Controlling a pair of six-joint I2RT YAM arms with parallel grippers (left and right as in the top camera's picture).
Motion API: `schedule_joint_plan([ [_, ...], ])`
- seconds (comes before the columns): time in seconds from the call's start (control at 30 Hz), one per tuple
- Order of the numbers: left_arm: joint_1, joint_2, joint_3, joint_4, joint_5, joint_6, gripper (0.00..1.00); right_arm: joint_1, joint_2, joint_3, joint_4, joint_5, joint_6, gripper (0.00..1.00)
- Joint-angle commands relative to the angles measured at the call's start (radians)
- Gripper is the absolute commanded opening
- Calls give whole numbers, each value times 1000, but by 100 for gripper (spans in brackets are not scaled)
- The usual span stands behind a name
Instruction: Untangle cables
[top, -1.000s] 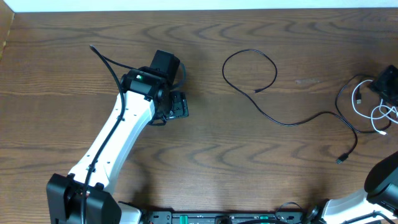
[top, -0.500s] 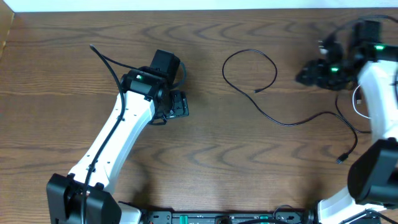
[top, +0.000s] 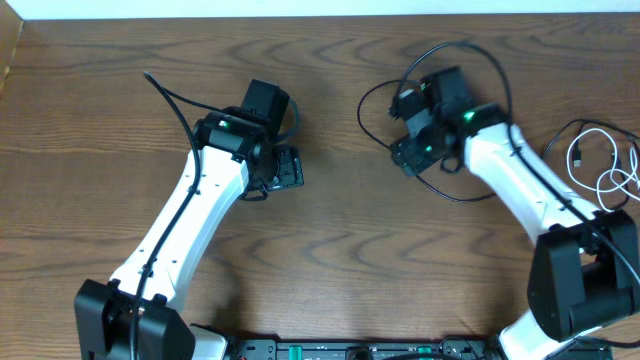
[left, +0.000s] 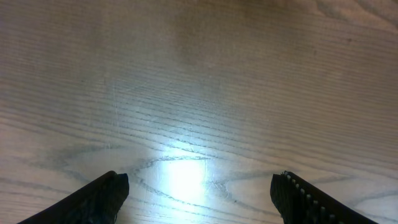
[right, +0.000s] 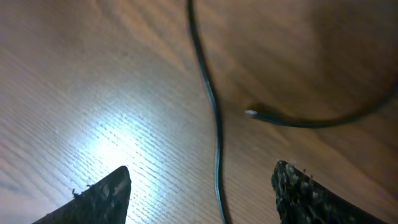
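**Changes, earlier pictures to now**

1. Right arm, white shell with black joints (top: 520, 175). A second ago its black end showed at the right edge of the brown wooden table (top: 330, 270), and its elbow and white base at the lower right. Half a second ago it reached across the upper right. It now stretches diagonally left to the table's middle.
2. Right gripper, black, two-fingered (top: 405, 155) (right: 202, 193). It has gone from above the right-edge cords to above the loop of the thin black cord (top: 362, 112) (right: 211, 106). Its jaws stand apart, clear of the cord.
3. Thin white coiled cord (top: 605, 180). It was partly covered by the gripper and now lies uncovered.
4. Thin black cord. Its long right tail and plug end are now hidden beneath the arm.
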Motion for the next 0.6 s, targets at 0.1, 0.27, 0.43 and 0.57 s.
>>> schedule_joint_plan([
  [0.1, 2, 5, -5, -4, -9, -5, 79, 26, 8, -158, 161, 52, -35, 64],
  [0.27, 2, 5, -5, -4, -9, -5, 79, 26, 8, -245, 248, 83, -30, 61],
  [0.43, 2, 5, -5, -7, -9, -5, 79, 26, 8, -338, 351, 83, -30, 64],
  [0.57, 2, 5, -5, -8, -9, -5, 79, 26, 8, -384, 405, 82, -23, 65],
])
